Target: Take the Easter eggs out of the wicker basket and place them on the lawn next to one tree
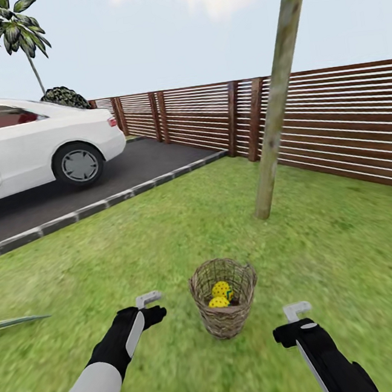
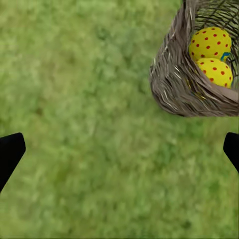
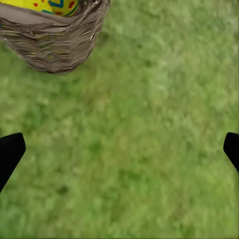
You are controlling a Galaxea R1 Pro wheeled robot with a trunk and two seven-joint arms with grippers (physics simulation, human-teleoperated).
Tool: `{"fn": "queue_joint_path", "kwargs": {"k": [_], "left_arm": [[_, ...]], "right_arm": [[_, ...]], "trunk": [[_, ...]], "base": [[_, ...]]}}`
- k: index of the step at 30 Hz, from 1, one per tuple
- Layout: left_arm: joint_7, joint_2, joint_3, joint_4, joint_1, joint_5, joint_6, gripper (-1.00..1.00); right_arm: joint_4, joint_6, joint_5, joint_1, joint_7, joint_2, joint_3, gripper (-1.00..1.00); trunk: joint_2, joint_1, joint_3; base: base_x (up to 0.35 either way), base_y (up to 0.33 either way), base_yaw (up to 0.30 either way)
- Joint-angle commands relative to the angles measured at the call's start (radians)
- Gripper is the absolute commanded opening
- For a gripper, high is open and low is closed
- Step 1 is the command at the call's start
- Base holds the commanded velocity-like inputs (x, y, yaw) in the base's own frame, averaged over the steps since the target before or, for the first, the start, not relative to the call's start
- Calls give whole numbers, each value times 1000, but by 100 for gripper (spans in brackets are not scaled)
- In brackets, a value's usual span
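Note:
The brown wicker basket (image 1: 224, 297) stands on the lawn (image 1: 135, 251) in front of me, with yellow red-dotted eggs (image 1: 220, 289) inside; two show clearly. The left wrist view has the basket (image 2: 179, 84) and two eggs (image 2: 210, 43); the right wrist view has the basket (image 3: 55, 42) and egg tops (image 3: 50, 5). My left gripper (image 1: 153, 307) hovers open over the grass left of the basket. My right gripper (image 1: 295, 318) hovers open to its right. Neither touches the basket. The pale-trunked tree (image 1: 275, 120) rises behind the basket near the fence.
A white car (image 1: 32, 144) is parked on the dark driveway (image 1: 97, 180) with a grey kerb (image 1: 100, 206) at the left. A brown slatted fence (image 1: 334, 125) closes the garden behind. Palms (image 1: 13, 34) stand far left. Grass surrounds the basket on all sides.

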Motion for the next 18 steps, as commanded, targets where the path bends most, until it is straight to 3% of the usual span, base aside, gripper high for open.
{"fn": "queue_joint_path", "kwargs": {"k": [1,18], "left_arm": [[7,-1,3,3,0,10,4,100],[7,-1,3,14,0,11,1,100]], "right_arm": [[-1,6,6,0,0,0,1,100],[5,4,3,0,1,0,-5,100]], "trunk": [[0,1,-1],[0,1,6]], "base": [[339,-58,2],[334,-125,-209]]}}
